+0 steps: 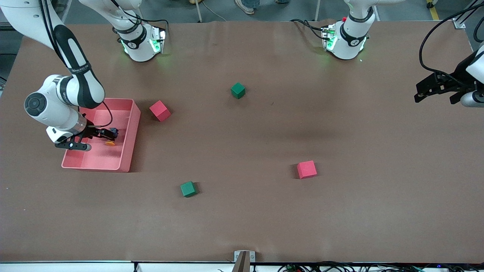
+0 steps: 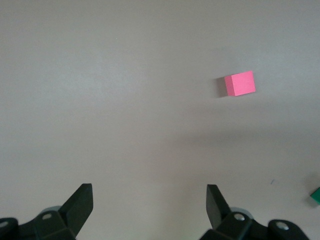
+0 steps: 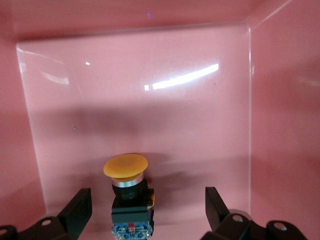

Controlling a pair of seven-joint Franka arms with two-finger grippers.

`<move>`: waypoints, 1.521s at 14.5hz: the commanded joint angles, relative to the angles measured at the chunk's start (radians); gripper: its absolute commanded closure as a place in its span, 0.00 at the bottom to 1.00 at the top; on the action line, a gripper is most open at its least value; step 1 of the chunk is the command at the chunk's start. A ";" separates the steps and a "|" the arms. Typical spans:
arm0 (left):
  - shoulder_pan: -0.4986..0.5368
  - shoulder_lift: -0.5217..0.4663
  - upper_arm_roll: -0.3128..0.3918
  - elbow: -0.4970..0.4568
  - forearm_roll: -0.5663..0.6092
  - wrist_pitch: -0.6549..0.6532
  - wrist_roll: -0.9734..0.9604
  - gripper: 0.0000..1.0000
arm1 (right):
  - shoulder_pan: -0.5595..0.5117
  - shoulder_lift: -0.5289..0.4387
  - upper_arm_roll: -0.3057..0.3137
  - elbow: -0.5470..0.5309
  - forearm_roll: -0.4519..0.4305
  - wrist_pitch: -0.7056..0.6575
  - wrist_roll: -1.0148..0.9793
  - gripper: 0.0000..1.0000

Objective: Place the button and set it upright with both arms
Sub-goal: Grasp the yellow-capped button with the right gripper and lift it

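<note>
The right hand is lowered into the pink bin, fingers spread either side of the button, presumably for a grasp. The button's orange cap and black body are clearest in the right wrist view. The left hand, spread, waits over bare table, well apart from a red cube.

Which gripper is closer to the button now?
Right. The right gripper is open around the button inside the pink bin; the left gripper waits open at the table's other end.
</note>
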 commanded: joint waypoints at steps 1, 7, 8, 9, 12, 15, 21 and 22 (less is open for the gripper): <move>-0.001 0.003 -0.004 0.005 0.015 0.007 -0.009 0.00 | -0.012 0.003 0.012 -0.056 -0.012 0.057 0.010 0.00; -0.003 0.003 -0.005 0.002 0.014 0.006 -0.009 0.00 | -0.014 0.047 0.012 -0.071 -0.012 0.120 0.010 0.03; -0.003 0.005 -0.005 0.002 0.014 0.006 -0.009 0.00 | -0.012 0.056 0.012 -0.068 -0.012 0.127 0.010 0.04; -0.003 0.003 -0.005 0.002 0.014 0.006 -0.009 0.00 | -0.012 0.061 0.012 -0.068 -0.012 0.141 0.010 0.06; -0.003 0.005 -0.005 0.000 0.014 0.004 -0.009 0.00 | -0.014 0.078 0.012 -0.064 -0.012 0.155 0.010 0.17; -0.003 0.005 -0.005 0.000 0.014 0.004 -0.009 0.00 | -0.012 0.079 0.012 -0.062 -0.012 0.155 0.008 0.61; -0.003 0.008 -0.005 0.000 0.015 0.006 -0.009 0.00 | -0.005 0.061 0.015 -0.050 -0.012 0.140 0.004 0.97; -0.003 0.008 -0.005 0.000 0.015 0.006 -0.007 0.00 | -0.005 0.052 0.016 -0.048 -0.012 0.140 0.004 0.98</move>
